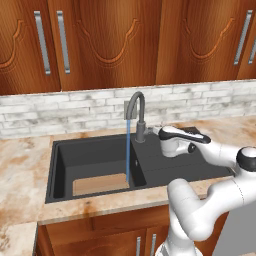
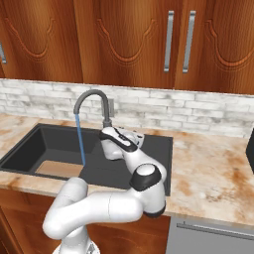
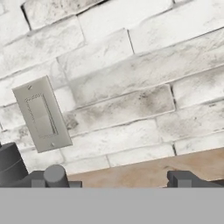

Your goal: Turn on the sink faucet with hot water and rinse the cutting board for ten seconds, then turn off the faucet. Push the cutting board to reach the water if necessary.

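The dark grey sink faucet stands behind the black sink, and the water runs in a thin blue stream from its spout. The tan cutting board lies flat on the basin floor, and the stream lands at its right end. My gripper is open, right beside the faucet's base on its right. In the hand view the faucet's small lever sits just inside my left fingertip, and nothing is gripped.
A white brick backsplash with a grey outlet plate rises close behind the faucet. The sink's flat drainboard lies under my arm. Marble counter runs to both sides, with wooden cabinets above.
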